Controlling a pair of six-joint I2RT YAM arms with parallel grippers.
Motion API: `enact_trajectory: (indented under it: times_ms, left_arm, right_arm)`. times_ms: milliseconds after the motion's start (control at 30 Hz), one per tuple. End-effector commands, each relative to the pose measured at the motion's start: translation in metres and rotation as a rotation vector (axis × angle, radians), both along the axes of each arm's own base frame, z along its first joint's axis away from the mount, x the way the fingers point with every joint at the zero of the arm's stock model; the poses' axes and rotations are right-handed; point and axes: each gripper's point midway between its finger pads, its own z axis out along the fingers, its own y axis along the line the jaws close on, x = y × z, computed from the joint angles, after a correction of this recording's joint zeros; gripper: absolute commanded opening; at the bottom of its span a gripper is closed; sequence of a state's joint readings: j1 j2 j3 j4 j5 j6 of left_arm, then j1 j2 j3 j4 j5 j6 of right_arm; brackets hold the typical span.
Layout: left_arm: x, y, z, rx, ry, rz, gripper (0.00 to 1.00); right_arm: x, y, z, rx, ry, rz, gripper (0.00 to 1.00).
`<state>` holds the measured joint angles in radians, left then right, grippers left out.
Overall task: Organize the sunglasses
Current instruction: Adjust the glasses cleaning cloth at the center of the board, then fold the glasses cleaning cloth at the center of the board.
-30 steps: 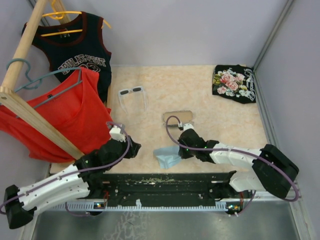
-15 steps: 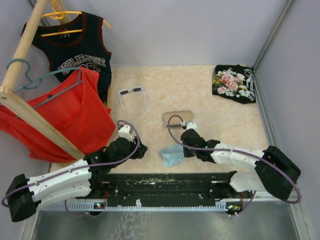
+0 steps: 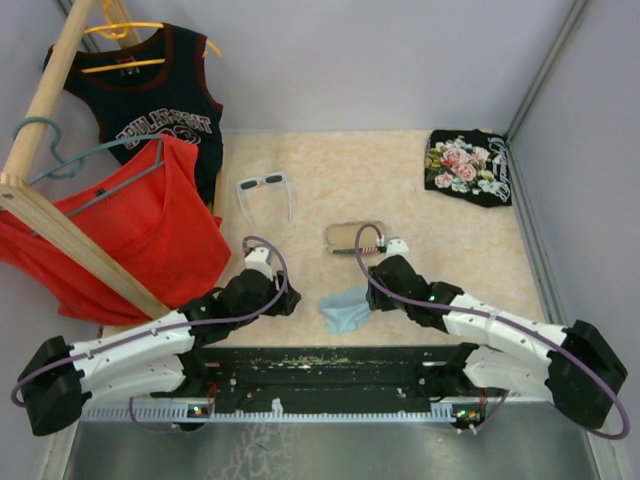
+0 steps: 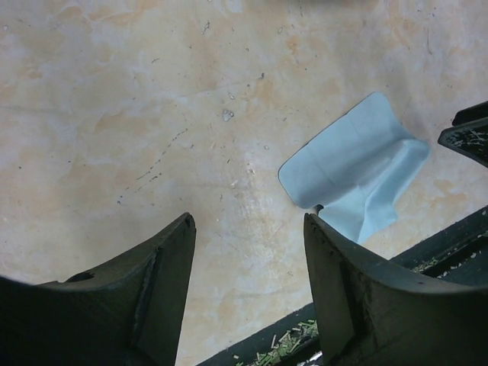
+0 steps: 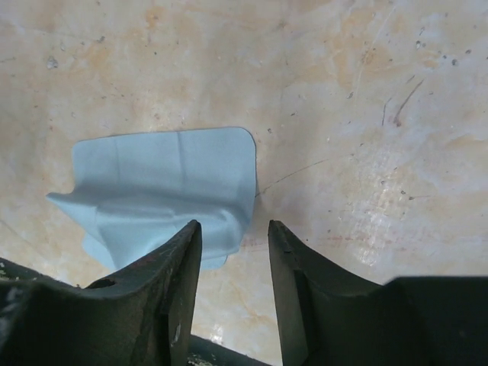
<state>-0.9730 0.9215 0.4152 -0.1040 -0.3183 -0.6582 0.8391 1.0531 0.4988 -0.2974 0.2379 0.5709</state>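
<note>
The white-framed sunglasses (image 3: 265, 184) lie unfolded on the table at the back left, lenses dark, far from both grippers. The oblong case (image 3: 354, 236) lies mid-table. The light-blue cloth (image 3: 346, 308) lies crumpled near the front edge. It also shows in the left wrist view (image 4: 354, 175) and in the right wrist view (image 5: 164, 183). My left gripper (image 3: 291, 301) (image 4: 248, 229) is open and empty, just left of the cloth. My right gripper (image 3: 373, 294) (image 5: 234, 229) is open and empty at the cloth's right edge. The sunglasses show in neither wrist view.
A red shirt (image 3: 130, 235) and a black jersey (image 3: 160, 110) hang on a wooden rack (image 3: 45, 95) at the left, over the table's left side. A black floral cloth (image 3: 468, 166) lies at the back right. A dark rail (image 3: 330, 362) runs along the front edge.
My left gripper has moved right toward the cloth. My right arm has shifted right and back, and the cloth now lies a little further right and free of the fingers.
</note>
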Motion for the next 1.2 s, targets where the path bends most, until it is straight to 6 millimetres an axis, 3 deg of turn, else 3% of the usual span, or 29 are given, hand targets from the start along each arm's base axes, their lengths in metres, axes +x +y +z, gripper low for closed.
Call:
enact_trajectory:
  times_ms: [0, 133, 267, 667, 1167]
  left_arm:
    - [0.007, -0.014, 0.018, -0.062, -0.015, -0.026, 0.65]
    - [0.006, -0.017, 0.009, -0.047, 0.011, -0.048, 0.64]
    - [0.000, -0.027, 0.002, -0.071, 0.050, -0.087, 0.61]
    - [-0.008, -0.053, -0.038, -0.045, 0.207, -0.143, 0.57]
    - [-0.002, -0.054, -0.047, -0.048, 0.215, -0.095, 0.55]
  right_arm:
    - [0.014, 0.000, 0.032, 0.072, -0.107, -0.039, 0.43]
    - [0.024, 0.001, 0.041, 0.127, -0.152, -0.055, 0.43]
    - [0.033, 0.000, 0.033, 0.119, -0.125, -0.079, 0.39]
    - [0.040, 0.029, 0.009, 0.094, -0.016, 0.047, 0.41]
    - [0.054, 0.042, -0.010, -0.022, 0.046, 0.136, 0.44]
